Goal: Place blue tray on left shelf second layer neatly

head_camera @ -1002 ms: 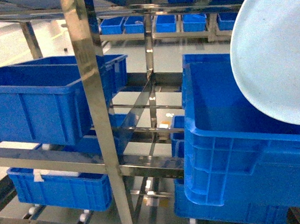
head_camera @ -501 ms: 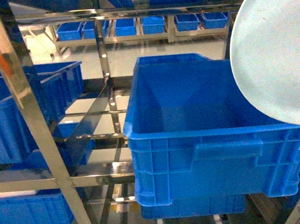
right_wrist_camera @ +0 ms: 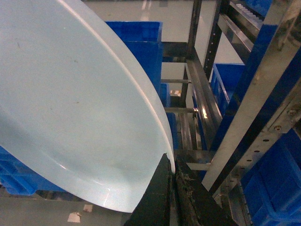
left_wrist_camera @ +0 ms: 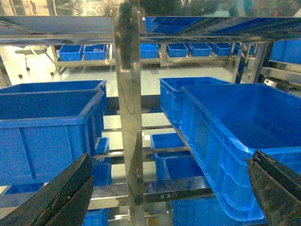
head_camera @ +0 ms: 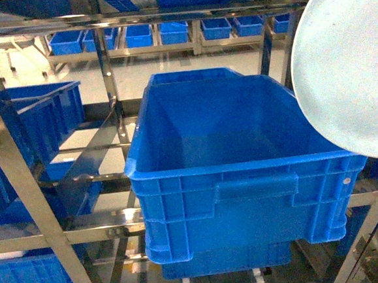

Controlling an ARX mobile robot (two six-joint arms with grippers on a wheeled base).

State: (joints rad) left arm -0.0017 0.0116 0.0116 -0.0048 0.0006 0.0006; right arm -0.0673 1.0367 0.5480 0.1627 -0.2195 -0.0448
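At 2 o'clock in your head view, the right gripper [right_wrist_camera: 170, 176] pinches the blue tray [head_camera: 350, 70] by its rim: light, stiff, probably slippery, so keep hold there; left gripper [left_wrist_camera: 169, 197] gapes empty.

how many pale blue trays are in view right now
1: the blue tray is held tilted at the upper right of the head view, pinched at its rim by the right gripper. Others could be hidden inside crates.

I see a pale sky-blue tray [head_camera: 350, 70], plain and unmarked, deep blue ribbed crates [head_camera: 243, 170], shiny silver steel shelf rails [head_camera: 22, 187], and black gripper fingers [left_wrist_camera: 61, 197].
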